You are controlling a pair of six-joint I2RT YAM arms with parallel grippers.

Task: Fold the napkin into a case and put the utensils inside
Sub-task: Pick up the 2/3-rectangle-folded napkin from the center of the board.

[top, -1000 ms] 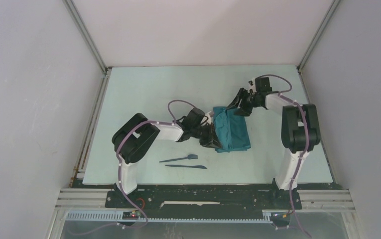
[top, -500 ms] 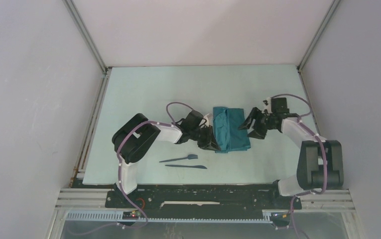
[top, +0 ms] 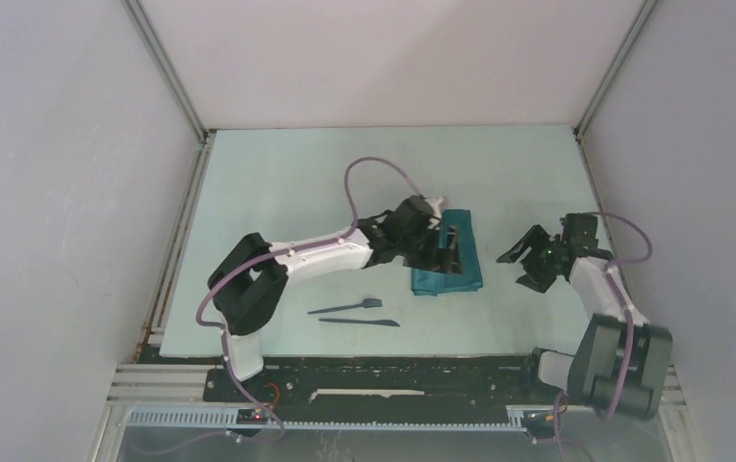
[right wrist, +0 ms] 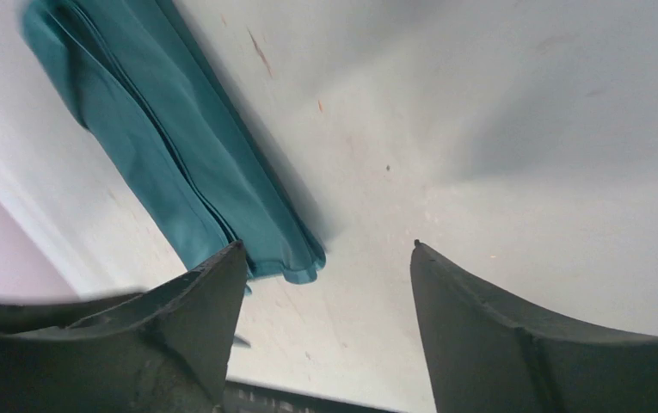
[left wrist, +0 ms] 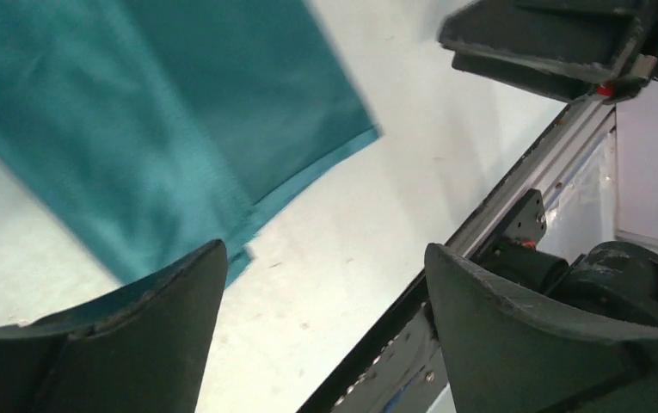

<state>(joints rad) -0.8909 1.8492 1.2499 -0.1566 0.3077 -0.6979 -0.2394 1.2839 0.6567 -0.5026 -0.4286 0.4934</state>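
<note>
on the pale desk (top: 277,192) the napkin (top: 465,279), folded to a narrow strip, is found under the left fingers (left wrist: 127,344), held apart; the right fingers (right wrist: 514,335) are apart, well to its right. folding is judged about done, so the utensils (top: 346,308) near the front edge are next to be gripped and slid inside. no writing can be read.

Napkin (top: 468,274) lies folded into narrow teal strip mid-table (top: 277,192), long axis near-far. Left gripper (top: 447,248) sits over its middle. Right gripper (top: 520,269), fingers spread, is right of napkin, apart from it. Fork (top: 346,307) and knife (top: 360,322) lie side by side, near-left of napkin.
</note>
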